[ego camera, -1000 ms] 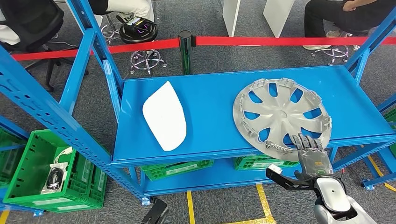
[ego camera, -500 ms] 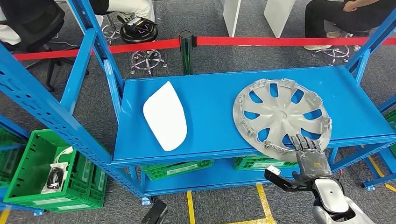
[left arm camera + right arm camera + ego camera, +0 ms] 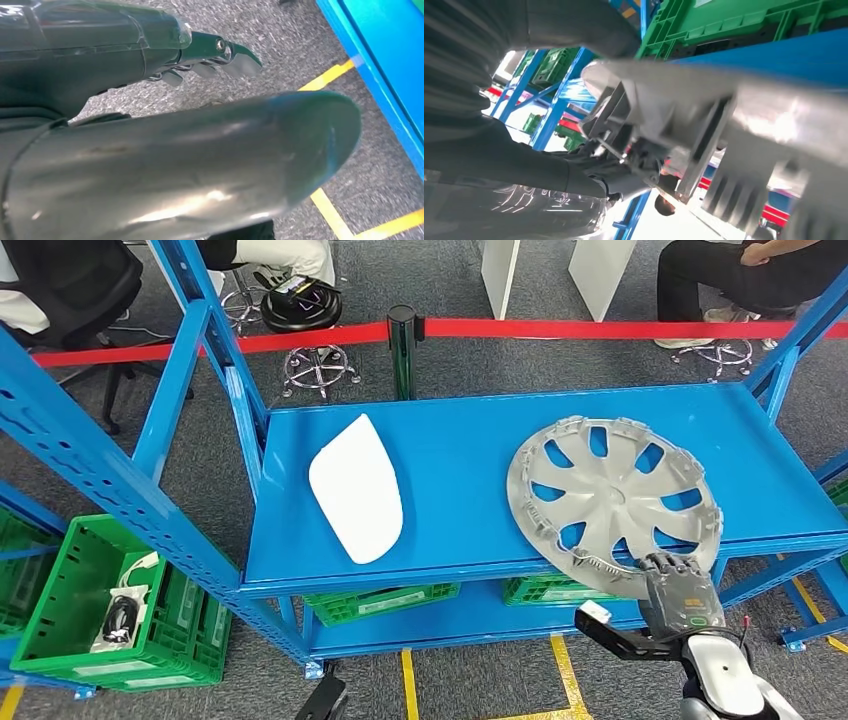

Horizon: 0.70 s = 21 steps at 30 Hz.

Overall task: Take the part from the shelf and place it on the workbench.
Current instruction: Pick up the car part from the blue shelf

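Gripped the hubcap (image 3: 615, 502) at its near rim with right hand (image 3: 682, 592); edge-only hold risked slipping off shelf (image 3: 455, 470)

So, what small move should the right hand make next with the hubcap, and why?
Probably lift it a little and draw it toward the robot. The right hand grips the near rim of the silver hubcap, which already overhangs the front edge of the blue shelf but mostly lies on it.

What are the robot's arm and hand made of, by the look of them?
The right hand has dark grey segmented fingers, a green marking on its back and a black camera bracket beside it with a white tip. Its forearm wears a glossy silver-white shell. The left hand has dark fingers with pale pads.
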{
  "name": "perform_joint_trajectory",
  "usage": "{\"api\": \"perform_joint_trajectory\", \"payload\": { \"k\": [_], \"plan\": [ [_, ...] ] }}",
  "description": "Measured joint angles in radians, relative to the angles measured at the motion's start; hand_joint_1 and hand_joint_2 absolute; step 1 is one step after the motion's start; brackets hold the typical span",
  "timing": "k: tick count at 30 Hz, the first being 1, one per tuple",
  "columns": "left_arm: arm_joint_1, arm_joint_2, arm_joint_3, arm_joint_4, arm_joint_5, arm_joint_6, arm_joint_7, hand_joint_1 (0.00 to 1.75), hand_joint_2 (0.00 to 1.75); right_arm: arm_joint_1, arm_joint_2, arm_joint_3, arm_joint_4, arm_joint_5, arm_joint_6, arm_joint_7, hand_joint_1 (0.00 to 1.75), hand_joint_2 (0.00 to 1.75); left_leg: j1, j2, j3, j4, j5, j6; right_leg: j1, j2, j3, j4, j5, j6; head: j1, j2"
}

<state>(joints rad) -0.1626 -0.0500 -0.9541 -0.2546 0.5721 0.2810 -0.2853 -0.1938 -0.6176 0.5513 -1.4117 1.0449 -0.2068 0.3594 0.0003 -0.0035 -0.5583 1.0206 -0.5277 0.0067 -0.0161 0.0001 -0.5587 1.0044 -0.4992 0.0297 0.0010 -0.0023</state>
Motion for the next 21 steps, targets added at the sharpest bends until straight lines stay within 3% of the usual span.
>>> {"api": "perform_joint_trajectory", "payload": {
  "k": [16, 21],
  "plan": [
    [0.002, 0.015, 0.0, 0.007, 0.017, 0.016, -0.011, 0.0, 0.0, 0.043, -0.019, -0.053, -0.175, 0.014, 0.029, 0.024, 1.75, 1.75, 0.0, 0.002, 0.001, 0.0, 0.0, 0.0, 0.0, 0.0, 0.0, 0.0, 0.0, 0.0, 0.0, 0.0],
    [0.002, 0.015, 0.001, 0.007, 0.029, 0.017, -0.033, 0.0, 0.0, 0.072, -0.019, -0.068, -0.214, 0.023, -0.052, 0.031, 1.75, 1.75, 0.0, 0.002, 0.001, 0.0, 0.0, 0.0, 0.0, 0.0, 0.001, 0.0, 0.0, 0.0, 0.0, 0.0]
  ]
}}
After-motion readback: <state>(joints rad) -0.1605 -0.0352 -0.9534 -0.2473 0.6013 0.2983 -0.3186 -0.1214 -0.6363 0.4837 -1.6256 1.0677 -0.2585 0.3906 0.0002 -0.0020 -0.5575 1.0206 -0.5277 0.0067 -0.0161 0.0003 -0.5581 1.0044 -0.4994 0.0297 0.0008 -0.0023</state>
